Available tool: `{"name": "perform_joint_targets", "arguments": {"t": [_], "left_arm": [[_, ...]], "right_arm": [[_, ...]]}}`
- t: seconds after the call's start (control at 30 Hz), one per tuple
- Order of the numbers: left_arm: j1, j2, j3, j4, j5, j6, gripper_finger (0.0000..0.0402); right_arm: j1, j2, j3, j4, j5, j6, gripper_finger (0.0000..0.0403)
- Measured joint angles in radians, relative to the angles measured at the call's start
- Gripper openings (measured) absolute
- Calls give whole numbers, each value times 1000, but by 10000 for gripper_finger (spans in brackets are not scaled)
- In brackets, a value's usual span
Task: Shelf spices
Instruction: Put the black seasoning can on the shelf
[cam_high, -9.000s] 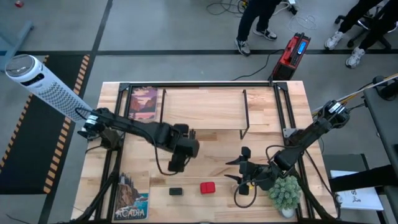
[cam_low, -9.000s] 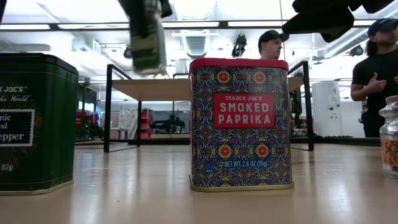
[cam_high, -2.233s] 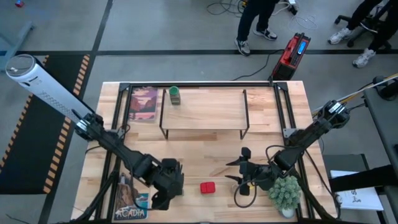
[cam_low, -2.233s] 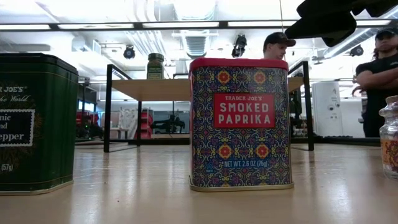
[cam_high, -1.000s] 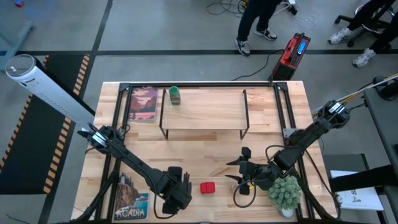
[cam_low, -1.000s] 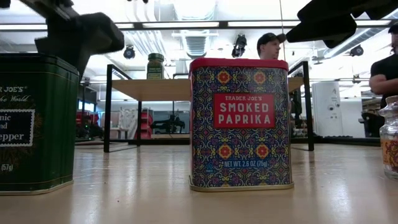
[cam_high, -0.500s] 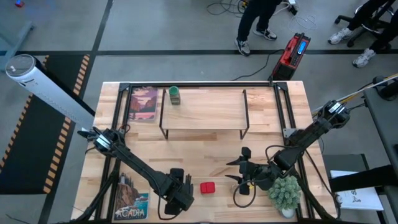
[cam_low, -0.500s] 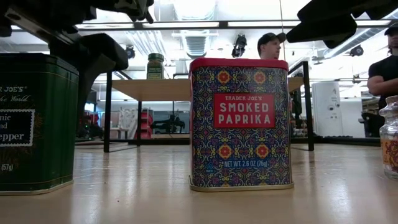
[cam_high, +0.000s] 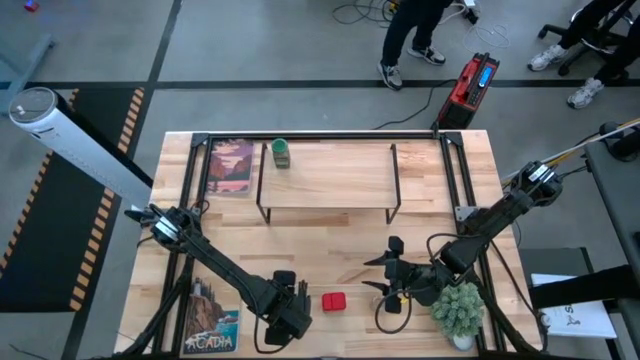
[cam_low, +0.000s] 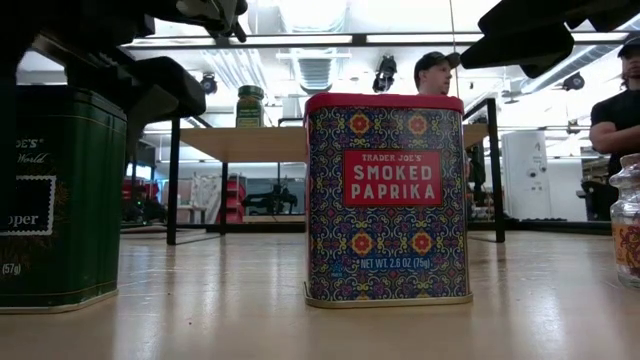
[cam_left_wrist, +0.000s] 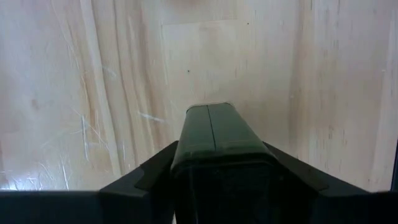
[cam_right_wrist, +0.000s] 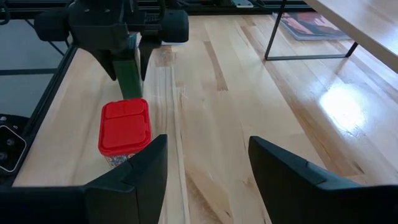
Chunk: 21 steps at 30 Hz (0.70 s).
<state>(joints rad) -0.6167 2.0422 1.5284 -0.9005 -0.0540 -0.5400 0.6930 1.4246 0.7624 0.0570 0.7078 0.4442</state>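
The dark olive tin (cam_low: 70, 200) stands on its base at the table's near edge. My left gripper (cam_high: 288, 308) is over it, closed on it and pointing down. One finger (cam_low: 7, 200) is before the tin's near face and the other behind its far face (cam_right_wrist: 144, 56). The red tin (cam_high: 333, 301) stands just right of it. On the shelf (cam_high: 330, 180), at its left end, stands the green-lidded jar (cam_high: 281, 153). My right gripper (cam_high: 385, 268) waits open above the table, right of the red tin. The tiny jar (cam_high: 391, 304) stands near it. My left gripper's fingers come from above, pointing down, and lie close along the near and far faces of the olive tin (cam_left_wrist: 214, 127), just below its lid. They touch it. The tin stands upright on the table.
A potted plant (cam_high: 458, 312) stands at the near right corner. One picture book (cam_high: 232, 165) lies left of the shelf, another (cam_high: 212, 318) at the near left corner. Bare wood lies between the tins and the shelf. People stand beyond the far edge (cam_low: 610, 110).
My left gripper has come down over the olive tin. A second ago its fingers were above the lid; now they reach down along the tin's near and far faces. The tin has not moved.
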Motion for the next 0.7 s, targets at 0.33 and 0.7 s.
{"name": "perform_joint_targets", "arguments": {"t": [0.33,0.7], "left_arm": [[0,0,0,0,0,0,121],[6,-3,25,-60,19,15,129]], "right_arm": [[0,0,0,0,0,-2,201],[0,1,0,0,0,-2,201]]}}
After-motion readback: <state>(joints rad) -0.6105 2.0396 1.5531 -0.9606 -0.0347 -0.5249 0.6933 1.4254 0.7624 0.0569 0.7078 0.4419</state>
